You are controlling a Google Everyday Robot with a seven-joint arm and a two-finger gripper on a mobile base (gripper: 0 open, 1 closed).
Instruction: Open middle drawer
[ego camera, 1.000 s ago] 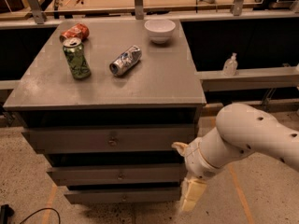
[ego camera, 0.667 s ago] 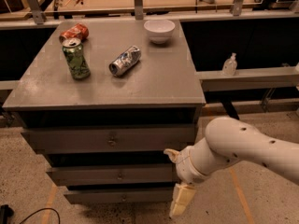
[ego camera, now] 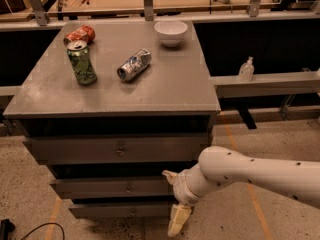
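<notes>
While our claw [ego camera: 174,198] hangs spread off the right end of the middle drawer [ego camera: 95,188], its knob [ego camera: 128,188] lies leftward, a little higher.

no readable text, labels or numbers

The floor [ego camera: 280,144] is pale and speckled, with orange tape lines [ego camera: 252,196] on it. A grey cabinet's worktop [ego camera: 170,91] stands in the middle. Behind it runs a wooden bench [ego camera: 125,1] with metal posts. A black cable [ego camera: 32,229] lies at lower left. The tool [ego camera: 176,209] hangs low before the cabinet.
</notes>
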